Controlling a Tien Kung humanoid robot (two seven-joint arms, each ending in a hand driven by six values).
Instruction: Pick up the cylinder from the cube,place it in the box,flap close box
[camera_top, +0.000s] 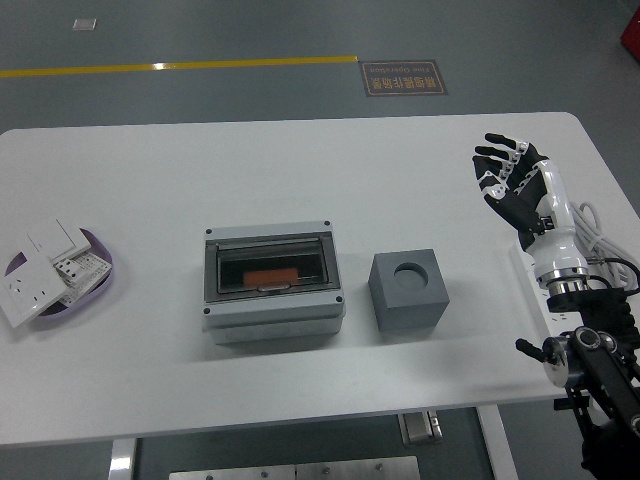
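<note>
While hand (510, 180) hovers, cube (409, 289) left (apart)

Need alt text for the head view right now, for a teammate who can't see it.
The right hand hangs open over the white table's right side, holding nothing. The grey box, lid shut over an orange piece, sits beside the grey cube, whose round socket is empty.

A white table (150, 180) stands on grey floor (200, 30) marked by a yellow line (180, 66).

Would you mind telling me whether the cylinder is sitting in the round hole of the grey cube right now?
No, the round hole in the grey cube is empty, and an orange object lies inside the grey plastic box.
</note>
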